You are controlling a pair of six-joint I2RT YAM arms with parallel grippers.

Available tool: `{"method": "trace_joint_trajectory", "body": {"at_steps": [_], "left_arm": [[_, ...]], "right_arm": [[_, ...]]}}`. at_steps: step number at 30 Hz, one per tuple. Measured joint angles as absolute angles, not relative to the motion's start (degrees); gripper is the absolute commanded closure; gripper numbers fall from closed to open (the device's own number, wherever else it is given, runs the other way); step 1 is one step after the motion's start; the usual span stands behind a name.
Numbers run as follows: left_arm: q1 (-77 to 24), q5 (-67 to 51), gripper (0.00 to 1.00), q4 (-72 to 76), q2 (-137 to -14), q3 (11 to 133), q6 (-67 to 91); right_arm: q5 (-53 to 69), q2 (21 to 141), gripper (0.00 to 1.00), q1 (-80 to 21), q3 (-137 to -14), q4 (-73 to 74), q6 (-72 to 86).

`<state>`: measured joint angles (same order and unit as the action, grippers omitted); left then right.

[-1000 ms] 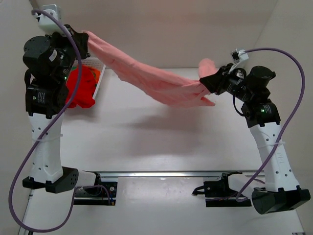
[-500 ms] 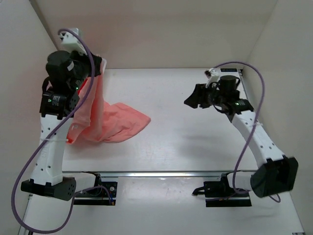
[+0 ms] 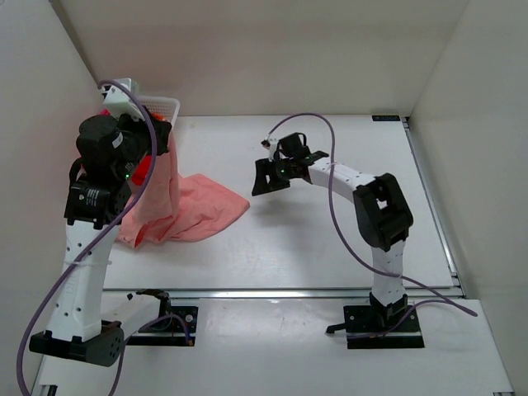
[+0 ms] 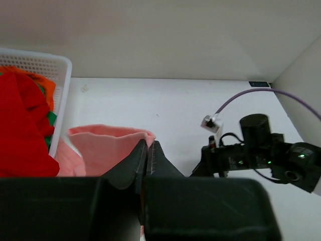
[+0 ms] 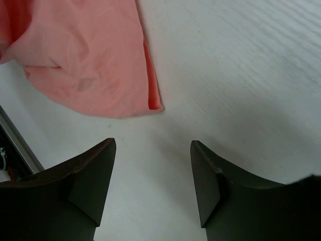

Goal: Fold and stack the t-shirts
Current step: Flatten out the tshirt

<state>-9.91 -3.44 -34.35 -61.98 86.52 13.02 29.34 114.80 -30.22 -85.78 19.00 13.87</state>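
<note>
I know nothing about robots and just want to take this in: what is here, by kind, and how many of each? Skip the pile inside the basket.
Grippers (the robot's hands): 2, the left gripper and the right gripper
Pink t-shirt: 1
White basket: 1
Total: 4

White basket (image 4: 61,95) on white table (image 3: 330,239)

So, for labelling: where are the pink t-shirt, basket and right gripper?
pink t-shirt (image 3: 202,206), top view, part on table
basket (image 4: 61,95), left wrist view, side wall
right gripper (image 5: 153,144), right wrist view, between fingertips
</note>
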Motion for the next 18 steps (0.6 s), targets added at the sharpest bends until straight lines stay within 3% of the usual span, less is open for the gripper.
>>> {"method": "trace_joint_trajectory", "body": {"at_steps": [11, 13, 15, 16, 18], "left_arm": [[-9.87, -3.70, 0.91, -33.17, -61.19, 84.68, 13.58], [-9.80, -3.70, 0.92, -32.77, -61.19, 84.25, 13.58], [-9.58, -3.70, 0.92, -32.62, -61.19, 84.03, 13.58], [-9.54, -3.73, 0.92, -32.51, -61.19, 83.96, 13.58], [-9.41, -3.79, 0.92, -32.45, -61.14, 83.92, 13.56]], "right_arm": [[32.01, 125.78, 0.41, -34.00, -91.68, 18.57, 15.75], [32.12, 126.19, 0.45, -34.35, -92.27, 18.61, 15.97], [32.49, 127.20, 0.77, -34.81, -93.43, 18.90, 15.97], [32.77, 127.94, 0.98, -35.03, -94.24, 19.09, 16.05], [33.67, 129.23, 1.00, -35.22, -95.64, 19.92, 16.23]]}}
